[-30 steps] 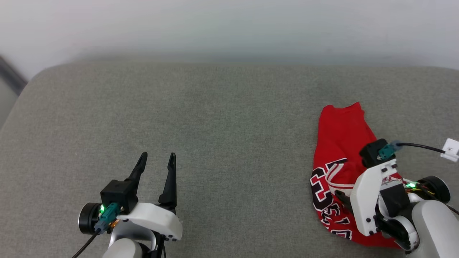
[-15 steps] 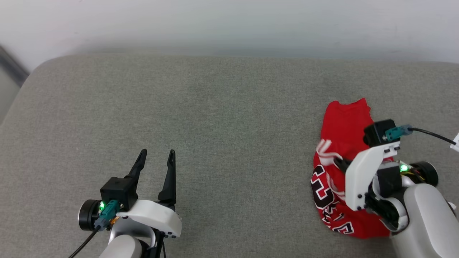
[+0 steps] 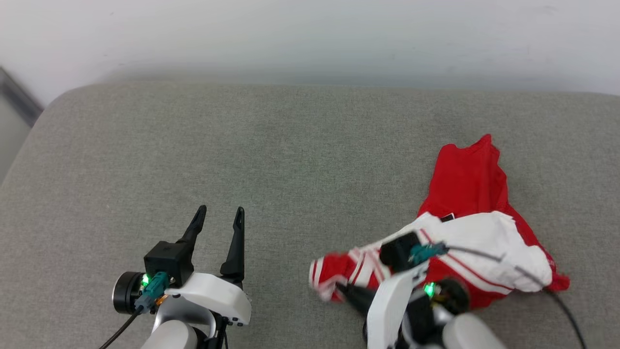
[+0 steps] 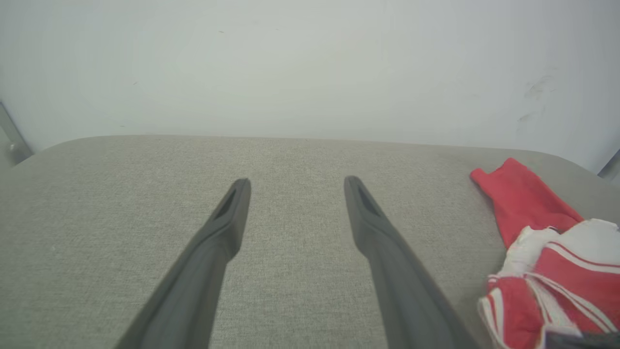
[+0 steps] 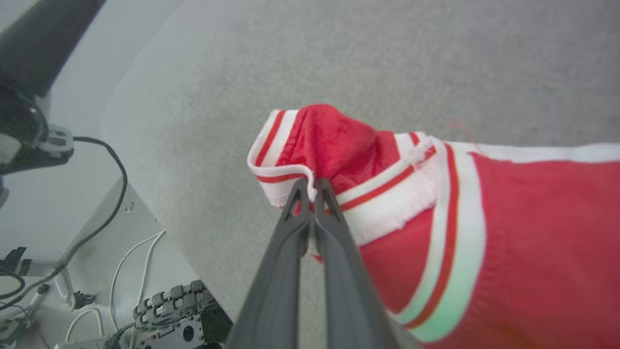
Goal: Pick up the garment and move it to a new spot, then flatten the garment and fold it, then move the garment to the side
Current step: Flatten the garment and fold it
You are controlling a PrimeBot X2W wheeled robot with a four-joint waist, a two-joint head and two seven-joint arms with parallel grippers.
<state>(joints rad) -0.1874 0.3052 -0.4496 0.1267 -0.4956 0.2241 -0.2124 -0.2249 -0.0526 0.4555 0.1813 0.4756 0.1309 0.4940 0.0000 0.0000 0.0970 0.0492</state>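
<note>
The garment [image 3: 467, 189], red with white sleeves and striped trim, lies stretched across the right part of the grey cushion [image 3: 290, 160]. My right gripper [image 3: 341, 289] is shut on its striped hem, lifted toward the middle. In the right wrist view the closed fingers of my right gripper [image 5: 309, 186] pinch the white-and-red trim of the garment [image 5: 436, 203]. My left gripper [image 3: 218, 218] hovers open over bare cushion at the lower left, holding nothing. The left wrist view shows my left gripper [image 4: 295, 186] spread apart, with the garment [image 4: 528, 208] far to its right.
A pale wall [image 3: 310, 39] runs behind the cushion. The cushion's rounded left corner [image 3: 58, 102] drops off to the floor. Cables and equipment [image 5: 160, 310] lie beyond the cushion's edge in the right wrist view.
My right gripper closed on the garment's trim and pulled it leftward toward the middle, stretching the cloth and turning up a white sleeve. The left gripper stayed put.
</note>
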